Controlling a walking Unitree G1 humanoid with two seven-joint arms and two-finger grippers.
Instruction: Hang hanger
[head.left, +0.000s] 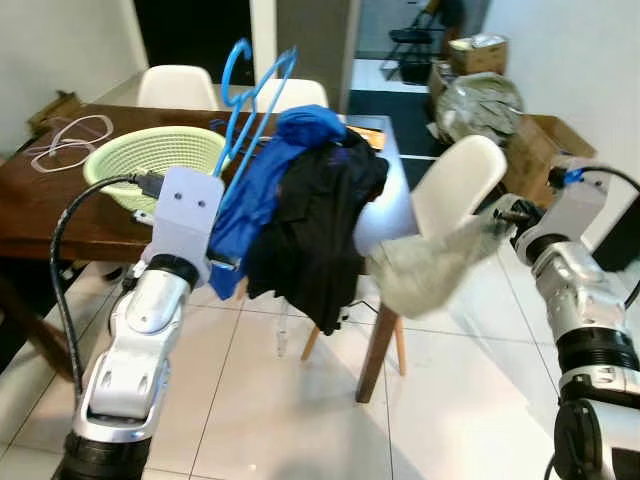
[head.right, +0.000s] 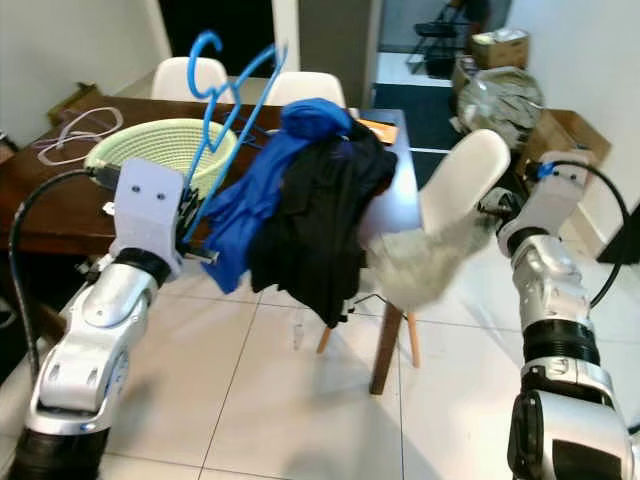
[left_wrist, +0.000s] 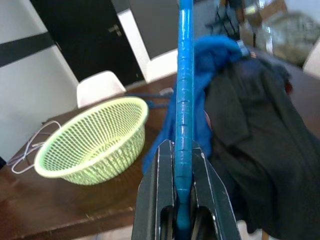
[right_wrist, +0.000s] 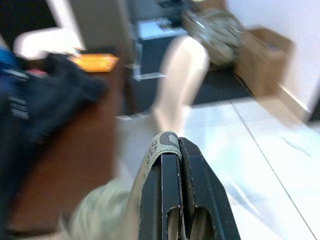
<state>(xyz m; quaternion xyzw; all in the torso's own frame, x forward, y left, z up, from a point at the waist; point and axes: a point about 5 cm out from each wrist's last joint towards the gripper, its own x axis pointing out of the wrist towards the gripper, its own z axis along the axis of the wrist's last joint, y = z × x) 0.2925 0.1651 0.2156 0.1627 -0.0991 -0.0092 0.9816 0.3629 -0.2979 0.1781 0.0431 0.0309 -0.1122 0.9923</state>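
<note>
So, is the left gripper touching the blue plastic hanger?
Touching. In the left wrist view the left gripper has its two black jaws shut on the blue plastic hanger, whose bar runs between them with no gap on either side.

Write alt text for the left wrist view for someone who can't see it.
The left claw is shut on a blue hanger that rises straight up the frame. Blue and black clothes hang just beyond it, with a green mesh basket on a brown table.
</note>
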